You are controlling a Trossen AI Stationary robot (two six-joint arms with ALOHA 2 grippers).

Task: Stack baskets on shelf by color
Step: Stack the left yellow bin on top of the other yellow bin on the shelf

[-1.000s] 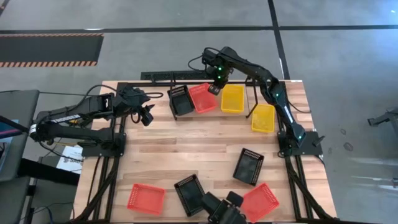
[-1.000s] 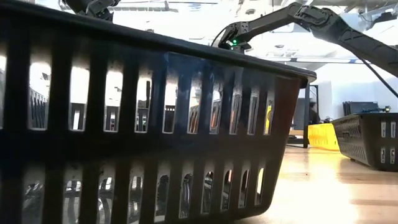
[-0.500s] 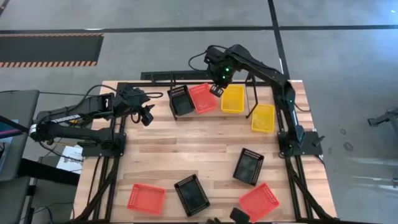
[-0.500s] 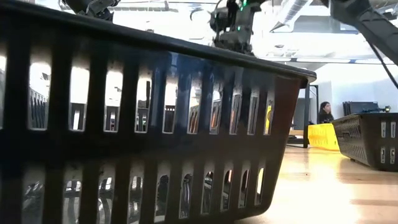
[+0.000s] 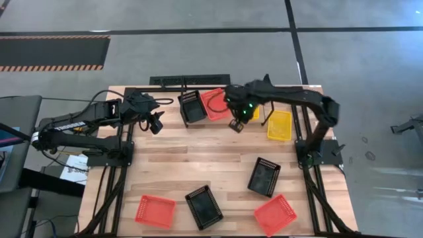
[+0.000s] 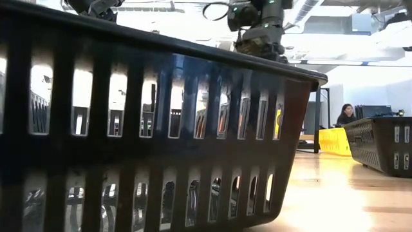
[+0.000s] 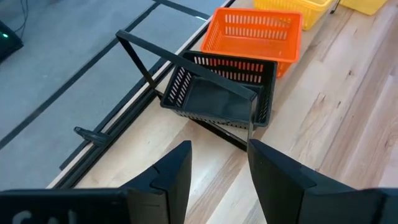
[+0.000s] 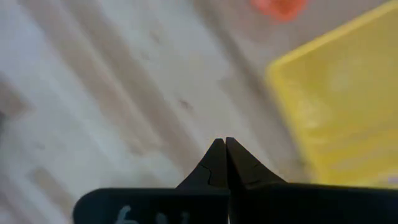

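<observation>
The right arm has swung in off the far edge and now reaches raised across the back of the surface [image 5: 198, 158]; its right gripper [image 5: 236, 125] hangs just in front of the row of baskets at the shelf [image 5: 198, 92], jaws pressed tight together and holding nothing. In the right wrist view, bare wood lies under the closed tips, with a yellow basket [image 8: 339, 106] close alongside.

Along the far edge, a black basket [image 5: 192, 108] and a red basket [image 5: 216, 103] touch side by side. The yellow one next to them is mostly hidden under the arm. A second yellow basket [image 5: 279, 125] lies apart, near the right edge.

The left gripper [image 5: 156, 123] hovers by the left edge, jaws partly open and empty, pointed at the black basket, which sits tilted on the shelf's rods in the left wrist view.

There is plenty of open wood through the middle. Toward the near edge lie a red basket [image 5: 155, 210], a black one [image 5: 203, 206], another black one [image 5: 264, 176] and another red one [image 5: 275, 215], all spread apart.

A person [image 6: 347, 114] sits in the room beyond.
</observation>
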